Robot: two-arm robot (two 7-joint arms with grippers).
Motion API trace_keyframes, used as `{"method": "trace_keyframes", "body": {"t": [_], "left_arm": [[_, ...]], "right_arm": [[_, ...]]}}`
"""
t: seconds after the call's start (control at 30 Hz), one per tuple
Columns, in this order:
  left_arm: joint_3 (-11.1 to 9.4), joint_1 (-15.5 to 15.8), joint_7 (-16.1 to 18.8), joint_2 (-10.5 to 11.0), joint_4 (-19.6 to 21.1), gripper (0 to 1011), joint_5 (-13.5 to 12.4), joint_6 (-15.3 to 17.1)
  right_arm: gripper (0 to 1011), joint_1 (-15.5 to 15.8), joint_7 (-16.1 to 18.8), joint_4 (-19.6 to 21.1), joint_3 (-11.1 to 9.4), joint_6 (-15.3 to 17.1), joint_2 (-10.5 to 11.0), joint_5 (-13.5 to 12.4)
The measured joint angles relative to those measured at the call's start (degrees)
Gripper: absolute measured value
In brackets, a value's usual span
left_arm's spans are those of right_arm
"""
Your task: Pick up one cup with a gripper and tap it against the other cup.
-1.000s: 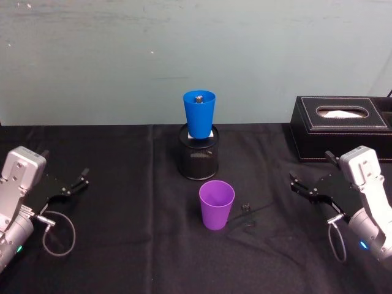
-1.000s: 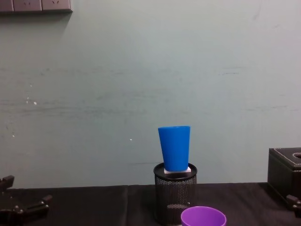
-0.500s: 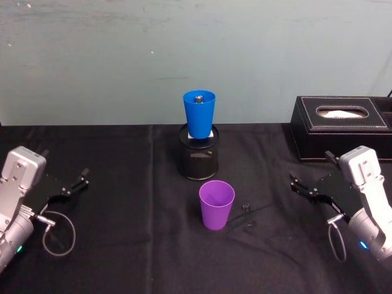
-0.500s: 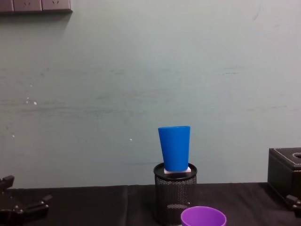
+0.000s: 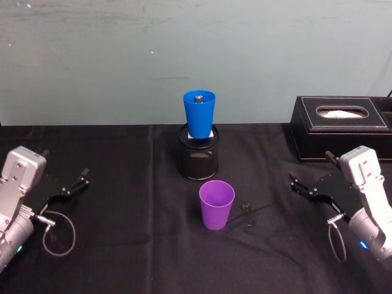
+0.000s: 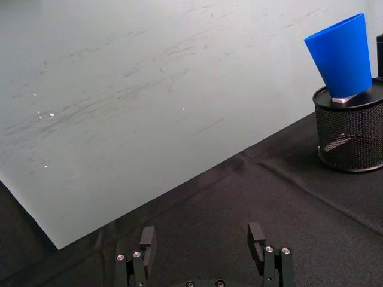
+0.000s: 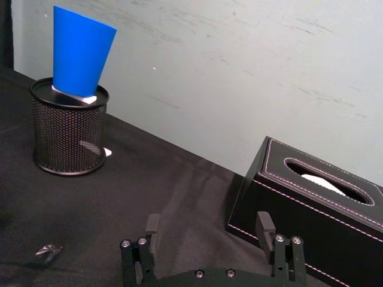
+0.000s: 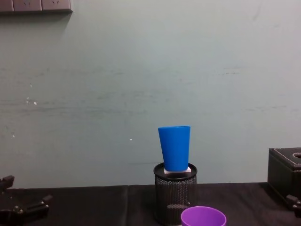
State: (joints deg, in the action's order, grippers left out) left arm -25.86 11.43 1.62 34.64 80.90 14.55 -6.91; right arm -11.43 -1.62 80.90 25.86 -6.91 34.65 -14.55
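Black wire-mesh holder (image 5: 198,160) upright, mid-table toward the far side, with a white block (image 5: 211,133) poking out at its rim. Black stitched tissue box (image 5: 340,127) far right, white tissue (image 5: 340,113) showing in the slot. Small crumpled scrap (image 5: 247,209) on the black cloth (image 5: 122,202), nearer than the holder and to its right. Scuffed pale wall (image 5: 184,55) behind. Wall sockets (image 8: 35,5) high on the left.

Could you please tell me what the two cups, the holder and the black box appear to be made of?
Purple cup: probably plastic, smooth and opaque, with a thin even rim.
Blue cup: likely the same plastic, uniform colour.
Holder: black wire mesh, probably metal; its fine grid is see-through.
Black box: leather or imitation, judging by pale stitching along its edges.
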Motion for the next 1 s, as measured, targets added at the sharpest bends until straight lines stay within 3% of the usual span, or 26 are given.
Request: {"method": "trace_keyframes", "body": {"t": [0.53,0.73,0.8,1.0], "left_arm": [[0.0,0.0,0.0,0.0,0.0,1000,0.0,0.0],[0.0,0.0,0.0,0.0,0.0,1000,0.0,0.0],[0.0,0.0,0.0,0.0,0.0,1000,0.0,0.0],[0.0,0.0,0.0,0.0,0.0,1000,0.0,0.0]], "right_arm": [[1003,0.0,0.0,0.0,0.0,0.0,0.0,0.0],[1003,0.9,0.5,1.8,-1.0,-2.3,0.2,1.0],[1003,1.5,1.2,2.6,-1.4,-2.8,0.4,0.6],[1003,5.0,7.2,6.7,-2.4,-3.3,1.6,-3.8]]}}
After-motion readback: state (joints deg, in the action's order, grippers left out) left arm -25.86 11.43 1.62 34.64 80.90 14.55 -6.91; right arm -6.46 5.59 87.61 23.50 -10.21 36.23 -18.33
